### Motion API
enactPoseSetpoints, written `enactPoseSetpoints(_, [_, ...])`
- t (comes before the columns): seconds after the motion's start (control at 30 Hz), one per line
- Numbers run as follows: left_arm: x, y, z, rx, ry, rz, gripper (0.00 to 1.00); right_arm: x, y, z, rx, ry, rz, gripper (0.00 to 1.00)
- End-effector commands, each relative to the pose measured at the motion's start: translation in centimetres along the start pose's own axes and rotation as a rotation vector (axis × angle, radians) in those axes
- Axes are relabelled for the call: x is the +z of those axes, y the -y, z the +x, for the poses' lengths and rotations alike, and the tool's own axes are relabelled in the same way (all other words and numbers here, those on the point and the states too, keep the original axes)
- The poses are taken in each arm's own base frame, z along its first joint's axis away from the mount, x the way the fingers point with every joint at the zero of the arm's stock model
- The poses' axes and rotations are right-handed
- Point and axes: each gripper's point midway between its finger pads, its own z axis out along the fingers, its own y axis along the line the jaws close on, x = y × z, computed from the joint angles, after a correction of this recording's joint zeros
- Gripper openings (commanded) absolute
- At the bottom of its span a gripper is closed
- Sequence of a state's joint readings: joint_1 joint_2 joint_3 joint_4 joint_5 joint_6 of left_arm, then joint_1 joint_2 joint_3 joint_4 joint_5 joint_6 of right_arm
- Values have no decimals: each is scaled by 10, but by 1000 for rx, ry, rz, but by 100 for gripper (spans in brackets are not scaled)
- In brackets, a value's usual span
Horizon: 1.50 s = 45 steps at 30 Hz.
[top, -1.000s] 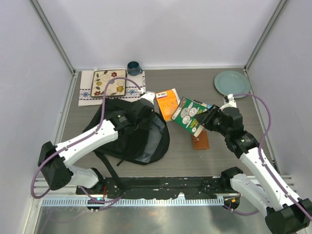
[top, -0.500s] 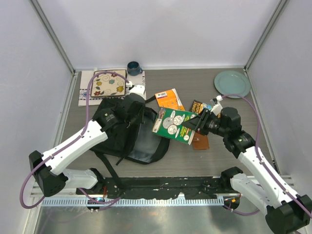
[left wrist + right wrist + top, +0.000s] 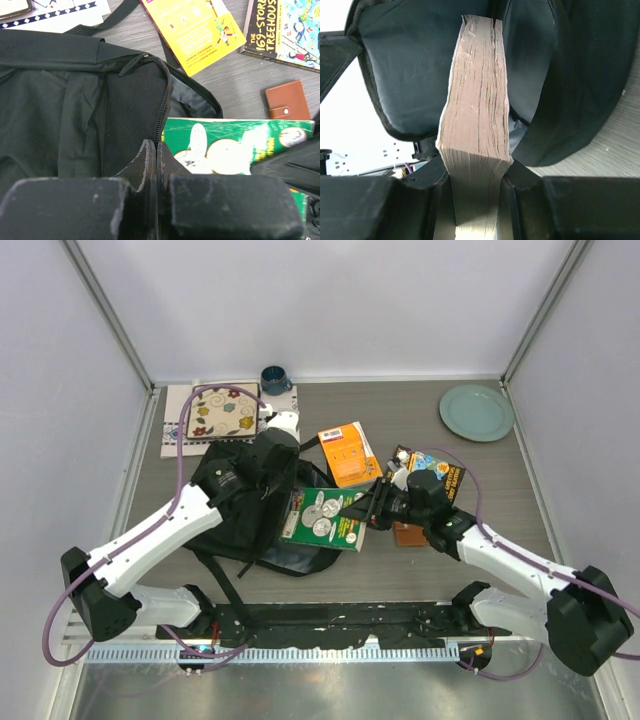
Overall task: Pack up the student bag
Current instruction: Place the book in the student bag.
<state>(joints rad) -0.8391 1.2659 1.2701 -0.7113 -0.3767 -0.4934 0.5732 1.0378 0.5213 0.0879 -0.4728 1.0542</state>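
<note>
Student bag [image 3: 235,502]: black backpack lying at the left-centre of the counter [image 3: 500,570], main compartment unzipped, mouth facing right.
Bag mouth [image 3: 405,65]: held agape; the dark lining shows on both sides of the incoming book in the right wrist view.
Left fingers [image 3: 142,167]: clenched on the zipper edge of the bag, lifting the upper lip of the mouth.
Green book [image 3: 322,518]: thick paperback with coin pictures on the cover, its leading end over the bag's open mouth. How deep it sits cannot be told from above.
Right fingers [image 3: 522,182]: grasping the green book across its thickness at the trailing end, page edge pointed into the opening.
Current step (judgement): first-item insertion in progress; the book is not released.
Items not packed: orange book [image 3: 345,453] just beyond the bag mouth; treehouse storybook [image 3: 432,472] and brown wallet [image 3: 410,534] near the right arm.
Other objects: green plate [image 3: 476,411] at the far right; blue mug [image 3: 274,379] and floral-cover item [image 3: 222,410] on a patterned cloth [image 3: 178,430] at the far left. Whether these belong in the bag cannot be told.
Remaining (judgement): seat and release the green book, load the loose items, close the zipper. The task appears to be at an early stage.
</note>
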Motion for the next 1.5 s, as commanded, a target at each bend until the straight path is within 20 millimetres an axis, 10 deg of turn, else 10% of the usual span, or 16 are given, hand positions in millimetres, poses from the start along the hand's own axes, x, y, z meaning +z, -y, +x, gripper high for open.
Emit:
enactPoseSetpoints(0.0, [-9, 22, -41, -68, 110, 88, 0, 16, -52, -27, -31, 120, -178, 1])
enactPoseSetpoints(0.8, [-20, 31, -61, -71, 170, 145, 0, 102, -103, -31, 46, 138, -436, 1])
enactPoseSetpoints(1.47, [-15, 29, -62, -60, 194, 134, 0, 218, -58, -11, -4, 166, -238, 6])
